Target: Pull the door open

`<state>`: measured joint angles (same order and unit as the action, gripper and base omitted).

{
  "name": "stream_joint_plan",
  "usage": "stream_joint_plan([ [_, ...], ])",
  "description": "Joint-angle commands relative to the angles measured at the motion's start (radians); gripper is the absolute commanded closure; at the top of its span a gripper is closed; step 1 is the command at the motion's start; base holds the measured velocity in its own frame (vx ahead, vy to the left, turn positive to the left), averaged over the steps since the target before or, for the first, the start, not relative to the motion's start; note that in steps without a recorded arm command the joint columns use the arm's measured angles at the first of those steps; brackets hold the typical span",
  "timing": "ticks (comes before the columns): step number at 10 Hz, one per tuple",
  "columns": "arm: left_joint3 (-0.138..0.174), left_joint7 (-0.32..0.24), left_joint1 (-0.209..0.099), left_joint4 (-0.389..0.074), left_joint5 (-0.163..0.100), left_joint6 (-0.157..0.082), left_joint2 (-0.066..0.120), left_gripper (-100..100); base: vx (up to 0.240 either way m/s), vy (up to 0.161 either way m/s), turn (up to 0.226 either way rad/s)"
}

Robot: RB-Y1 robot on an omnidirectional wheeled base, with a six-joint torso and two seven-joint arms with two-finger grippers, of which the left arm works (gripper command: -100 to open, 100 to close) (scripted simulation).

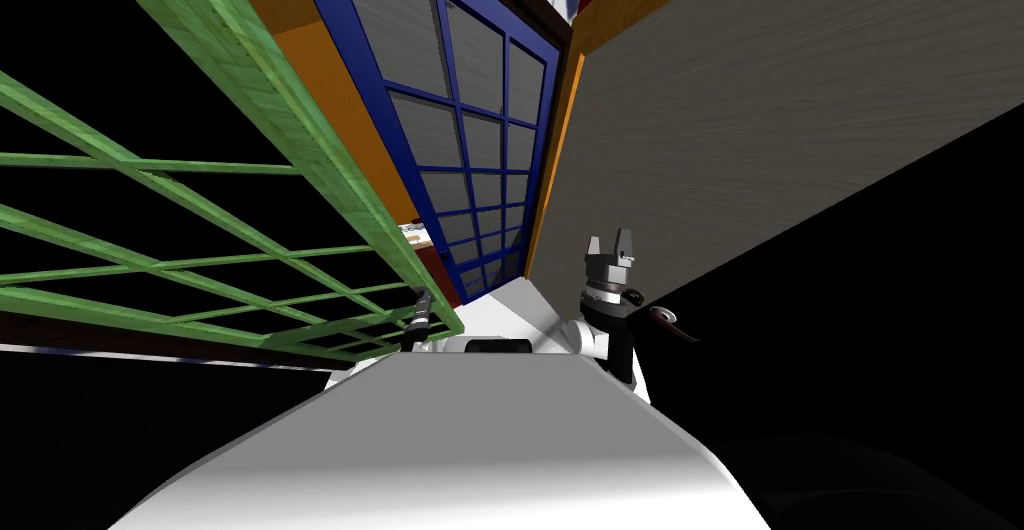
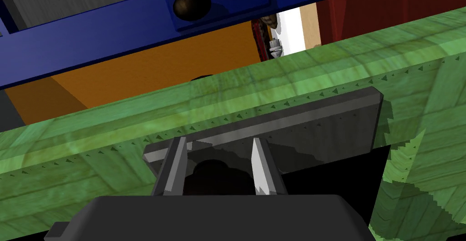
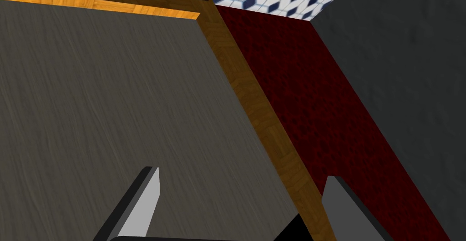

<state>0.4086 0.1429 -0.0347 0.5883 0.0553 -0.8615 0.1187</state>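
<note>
Head view — the green lattice door [image 1: 250, 84] runs along the robot's left, black area showing through its bars. The left gripper [image 1: 420, 316] sits at the door's near edge. A blue lattice door [image 1: 470, 134] stands ahead. The right gripper [image 1: 612, 246] is raised on the right, apart from both doors.

Left wrist view — the fingers [image 2: 260, 161] stand narrowed, pressing the sides of a dark round knob [image 2: 214, 172] on a grey plate [image 2: 309, 124] fixed to the green door.

Right wrist view — the fingers [image 3: 148, 197] are spread wide, gripping nothing.
</note>
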Motion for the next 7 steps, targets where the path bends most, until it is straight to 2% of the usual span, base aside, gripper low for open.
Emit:
stream_joint_plan([
  [1,0.010,-0.033,0.011,0.001,-0.012,0.005,0.019,100,-0.031,0.003,-0.022],
  [2,0.010,-0.033,0.011,0.001,-0.012,0.005,0.019,100,-0.020,0.009,0.000],
  [3,-0.001,-0.075,0.005,-0.006,-0.020,0.002,0.023,100,-0.025,0.014,-0.012],
  [5,-0.013,-0.117,0.000,-0.013,-0.027,-0.001,0.027,100,-0.041,0.010,-0.034],
  [6,-0.013,-0.117,0.000,-0.022,-0.027,-0.001,0.027,100,-0.019,0.005,0.013],
  [7,-0.024,-0.158,-0.005,-0.020,-0.035,-0.005,0.031,100,-0.023,0.008,-0.012],
])
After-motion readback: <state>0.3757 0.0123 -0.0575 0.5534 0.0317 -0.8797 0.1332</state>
